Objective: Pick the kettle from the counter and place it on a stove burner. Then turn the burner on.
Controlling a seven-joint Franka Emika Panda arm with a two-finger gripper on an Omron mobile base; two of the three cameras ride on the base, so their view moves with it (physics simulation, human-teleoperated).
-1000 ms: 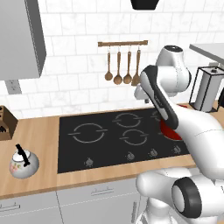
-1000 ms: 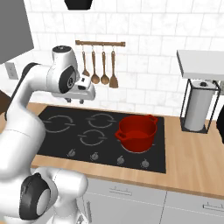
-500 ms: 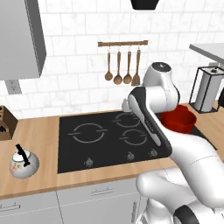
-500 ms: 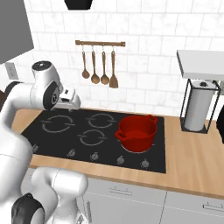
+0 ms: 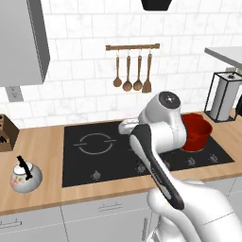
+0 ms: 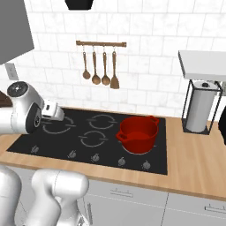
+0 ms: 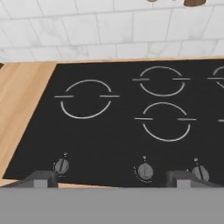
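The end effector (image 7: 112,178) hangs over the front edge of the black cooktop (image 7: 113,144). Its two dark tips sit far apart, with nothing between them.

Just past the tips is a row of small round knobs (image 7: 145,171) along the front of the cooktop. Behind the knobs are the grey ring marks. The stove burner (image 7: 86,98), the widest ring, is on the left side of the glass, and nothing sits on it.

The kettle (image 5: 26,175) stands upright on the wood surface (image 5: 33,198), near its front edge. It is left of the cooktop and well apart from the end effector.

The red pot (image 6: 137,134) sits on the right side of the cooktop. Farther back, wooden spoons (image 5: 127,71) hang on the white tile wall. A paper towel roll (image 6: 200,110) stands on the surface at the far right.
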